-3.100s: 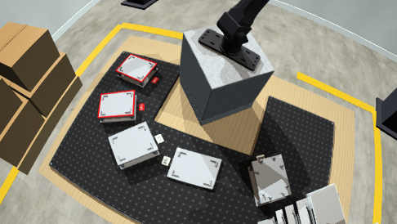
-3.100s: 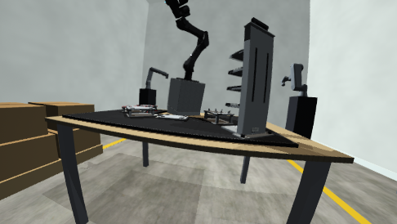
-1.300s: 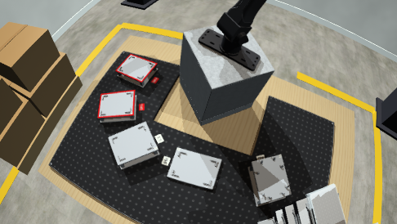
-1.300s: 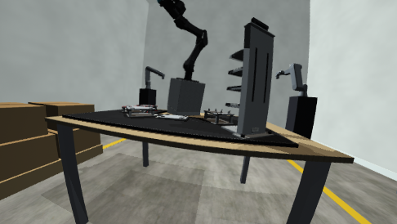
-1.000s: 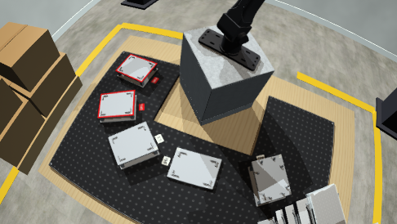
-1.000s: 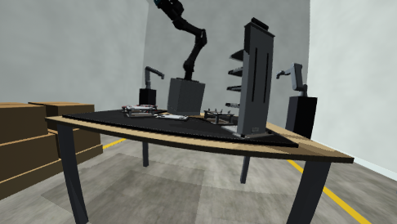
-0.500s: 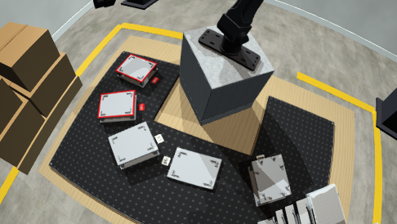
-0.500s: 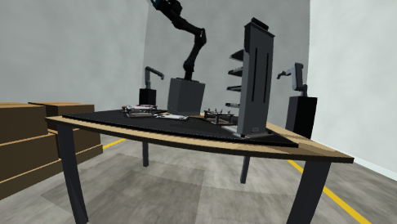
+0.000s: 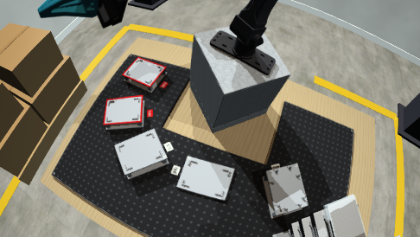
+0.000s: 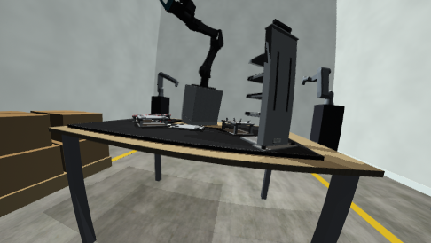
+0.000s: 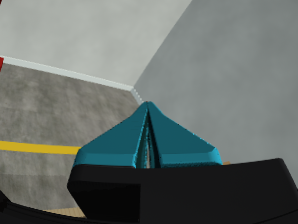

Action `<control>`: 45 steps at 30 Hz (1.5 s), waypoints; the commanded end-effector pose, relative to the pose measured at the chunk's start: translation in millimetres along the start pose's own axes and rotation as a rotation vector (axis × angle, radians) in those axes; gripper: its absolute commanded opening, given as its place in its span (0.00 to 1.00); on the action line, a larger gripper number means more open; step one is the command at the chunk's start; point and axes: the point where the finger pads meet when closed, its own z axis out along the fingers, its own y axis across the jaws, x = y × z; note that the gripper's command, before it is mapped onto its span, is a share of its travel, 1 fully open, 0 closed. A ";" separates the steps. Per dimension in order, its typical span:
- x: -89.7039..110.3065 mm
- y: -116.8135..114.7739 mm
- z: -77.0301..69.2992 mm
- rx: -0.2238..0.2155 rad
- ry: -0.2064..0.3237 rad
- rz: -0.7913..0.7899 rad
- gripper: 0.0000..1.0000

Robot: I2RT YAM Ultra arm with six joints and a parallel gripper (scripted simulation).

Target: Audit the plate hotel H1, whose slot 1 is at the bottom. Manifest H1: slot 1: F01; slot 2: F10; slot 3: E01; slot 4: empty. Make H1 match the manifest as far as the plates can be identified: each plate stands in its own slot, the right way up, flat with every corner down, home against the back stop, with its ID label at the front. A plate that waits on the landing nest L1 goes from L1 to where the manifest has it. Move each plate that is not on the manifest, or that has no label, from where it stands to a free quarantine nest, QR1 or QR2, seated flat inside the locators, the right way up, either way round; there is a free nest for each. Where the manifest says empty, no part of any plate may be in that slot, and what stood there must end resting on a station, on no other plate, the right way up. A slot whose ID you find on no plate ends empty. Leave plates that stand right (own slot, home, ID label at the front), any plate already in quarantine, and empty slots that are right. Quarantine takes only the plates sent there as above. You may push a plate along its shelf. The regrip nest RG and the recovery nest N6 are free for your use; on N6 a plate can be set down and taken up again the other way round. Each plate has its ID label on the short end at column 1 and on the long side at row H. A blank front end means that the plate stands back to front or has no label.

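Note:
My gripper (image 9: pixel 56 8) (image 10: pixel 168 3) (image 11: pixel 147 109) is shut with nothing between its teal fingers. It hangs high in the air, above and beyond the far left corner of the table. The plate hotel H1 (image 9: pixel 346 216) (image 10: pixel 277 84) stands at the near right of the black mat, a tall dark tower with several shelves. I cannot tell which of its slots hold plates, and no labels can be read. Two red-framed quarantine nests (image 9: pixel 151 62) (image 9: pixel 105 112) lie at the far left of the mat. Their tops show flat grey faces with corner marks.
Three more grey nests (image 9: pixel 140 152) (image 9: pixel 206 177) (image 9: pixel 285 186) sit across the black mat (image 9: pixel 311 130). The arm's grey pedestal (image 9: pixel 233 91) (image 10: pixel 201 104) stands mid-table. Cardboard boxes (image 9: pixel 30 86) are stacked left of the table. Small robot arms on dark pedestals rise beyond the table.

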 end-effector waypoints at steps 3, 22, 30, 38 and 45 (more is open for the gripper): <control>6.8 8.5 2.7 0.001 -0.002 0.008 0.00; 46.4 47.7 11.5 -0.101 0.111 0.034 0.00; 60.5 62.0 12.2 -0.186 0.212 0.053 0.00; 79.1 80.9 12.5 -0.199 0.227 0.057 0.00; 90.9 92.8 11.4 -0.249 0.289 0.067 0.00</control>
